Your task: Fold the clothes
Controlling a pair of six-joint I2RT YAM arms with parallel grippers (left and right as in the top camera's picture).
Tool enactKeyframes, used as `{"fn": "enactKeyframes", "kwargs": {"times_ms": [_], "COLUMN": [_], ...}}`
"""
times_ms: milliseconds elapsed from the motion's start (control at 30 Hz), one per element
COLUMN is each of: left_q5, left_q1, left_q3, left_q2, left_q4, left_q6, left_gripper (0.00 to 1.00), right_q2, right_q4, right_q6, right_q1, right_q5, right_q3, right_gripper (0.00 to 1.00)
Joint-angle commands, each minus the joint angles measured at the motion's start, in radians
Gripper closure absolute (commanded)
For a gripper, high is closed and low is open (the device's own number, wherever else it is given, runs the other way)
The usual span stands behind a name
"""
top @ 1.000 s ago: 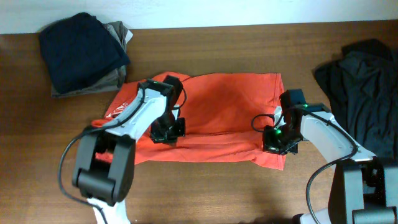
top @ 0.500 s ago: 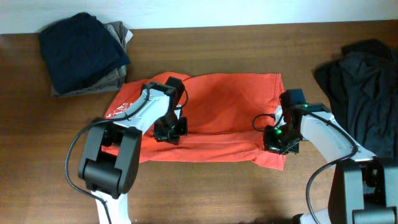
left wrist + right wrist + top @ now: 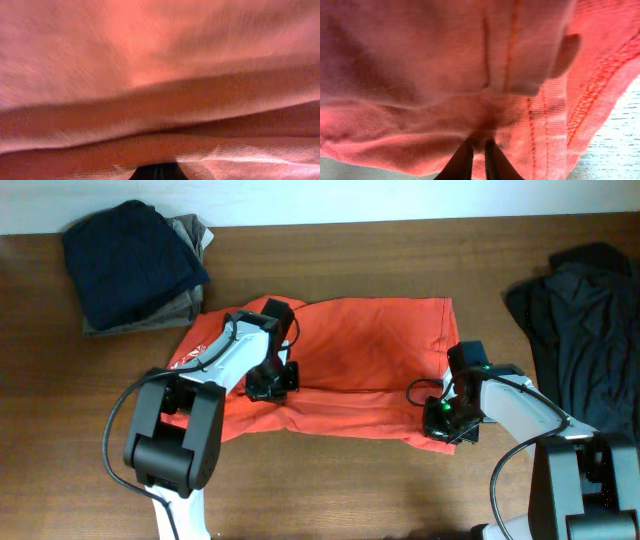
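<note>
A: Where's the T-shirt?

B: The orange-red T-shirt lies spread across the middle of the surface, rumpled along its near edge.

A: And the arms?

B: The left end effector is fully closed, with fabric bunched at its tips. The right end effector, nearly closed, pinches the hem at the near right corner.

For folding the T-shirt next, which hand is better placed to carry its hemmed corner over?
Probably right. The right hand pinches the T-shirt at its near corner, beside the stitched hem; the left hand grips farther along, away from any corner.
</note>
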Motion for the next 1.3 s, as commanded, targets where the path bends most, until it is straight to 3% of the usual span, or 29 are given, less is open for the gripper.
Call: {"fn": "enactKeyframes", "kwargs": {"times_ms": [0, 533, 867, 1100, 1267], "left_q5": [-0.118, -0.226, -0.414, -0.506, -0.517], "left_q1": [0.023, 0.027, 0.028, 0.028, 0.028], "left_q3": [-0.003, 0.023, 0.095, 0.22, 0.394], "left_q2": [0.031, 0.029, 0.03, 0.029, 0.029], "left_q4": [0.031, -0.024, 0.004, -0.118, -0.24], "left_q6": [0.025, 0.039, 0.039, 0.038, 0.034], "left_gripper": [0.99, 0.94, 0.87, 0.82, 0.81], "right_q2": [-0.003, -0.003, -0.003, -0.003, -0.011], "right_q4": [0.002, -0.039, -0.038, -0.084, -0.253], "right_q6": [0.059, 0.048, 0.087, 0.088, 0.091], "right_q1": [0.002, -0.167, -0.189, -0.215, -0.219], "right_q5": [0.124, 0.214, 0.248, 0.233, 0.238], "right_q3": [-0.022, -0.022, -0.022, 0.023, 0.209], "right_gripper": [0.85, 0.86, 0.87, 0.89, 0.89]}}
